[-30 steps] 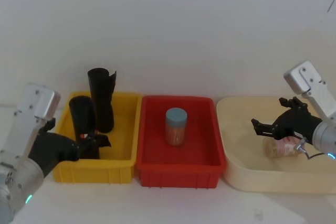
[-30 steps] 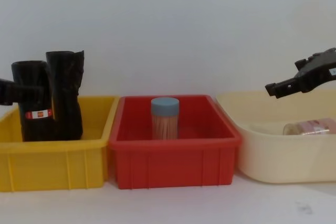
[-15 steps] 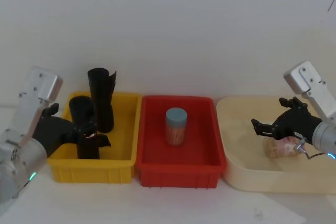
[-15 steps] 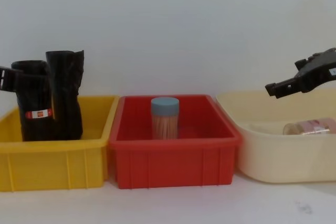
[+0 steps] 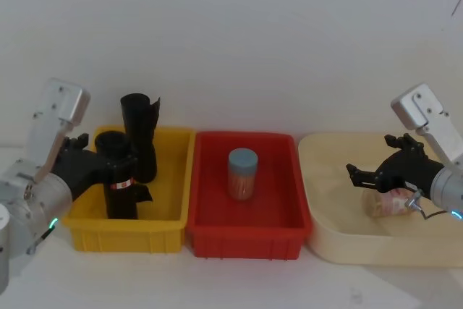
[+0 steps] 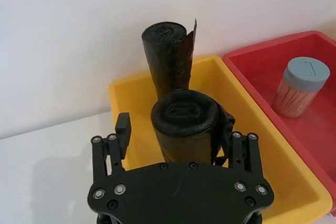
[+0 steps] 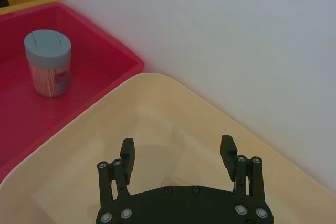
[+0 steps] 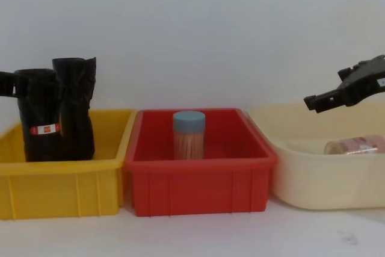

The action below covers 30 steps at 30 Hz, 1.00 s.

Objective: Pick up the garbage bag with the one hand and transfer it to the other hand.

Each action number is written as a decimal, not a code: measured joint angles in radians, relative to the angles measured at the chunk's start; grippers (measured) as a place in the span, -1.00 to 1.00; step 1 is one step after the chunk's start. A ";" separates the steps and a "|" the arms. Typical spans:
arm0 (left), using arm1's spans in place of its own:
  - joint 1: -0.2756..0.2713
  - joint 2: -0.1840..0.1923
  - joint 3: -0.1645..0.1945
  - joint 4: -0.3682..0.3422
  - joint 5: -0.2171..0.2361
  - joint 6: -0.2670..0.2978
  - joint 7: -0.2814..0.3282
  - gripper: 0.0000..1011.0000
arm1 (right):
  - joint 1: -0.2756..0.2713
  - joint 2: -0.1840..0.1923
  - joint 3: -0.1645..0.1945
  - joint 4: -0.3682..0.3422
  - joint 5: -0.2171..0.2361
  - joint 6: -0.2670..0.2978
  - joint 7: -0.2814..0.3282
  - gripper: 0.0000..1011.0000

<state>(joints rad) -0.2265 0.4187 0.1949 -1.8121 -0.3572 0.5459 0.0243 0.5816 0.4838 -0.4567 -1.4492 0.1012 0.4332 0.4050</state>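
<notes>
Garbage bag (image 5: 121, 197), the black rolled-up plastic one with the thin red-and-white label band, stands upright in the yellow plastic bin (image 5: 123, 235) on the white bench (image 5: 239, 280). It is just in front of the plain black roll (image 5: 139, 135) that has no band.

Your left tool (image 6: 176, 123) has its two fingers spread, one on each side of the bag near its top. One finger is close against the bag. On the other side you can see a small gap, so the bag is not pinched yet. Its bottom looks to be resting in the bin.

You are at the grab step. I think the next move is to press the fingers together on the bag, then lift it straight up, clear of the bin wall and the plain roll close behind it. The plastic looks soft, so a weak squeeze may let it slip.

Your right tool (image 7: 177, 145) hangs with its fingers spread over the cream round tub (image 5: 347, 244), well apart from the bag. It does not need to come across to take the bag.
</notes>
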 joint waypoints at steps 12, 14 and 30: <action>-0.029 -0.015 0.001 0.033 -0.008 0.009 -0.011 0.36 | 0.000 0.000 0.000 0.000 0.000 0.000 0.000 0.98; -0.032 -0.016 0.002 0.037 -0.009 0.010 -0.013 0.23 | 0.000 0.000 0.000 0.000 0.000 0.000 0.000 0.98; -0.044 -0.023 0.003 0.048 -0.007 0.011 -0.017 -0.02 | 0.000 0.000 0.000 0.000 0.000 0.000 0.000 0.98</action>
<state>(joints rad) -0.2709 0.3955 0.1977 -1.7646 -0.3645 0.5565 0.0077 0.5817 0.4838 -0.4566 -1.4492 0.1012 0.4332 0.4050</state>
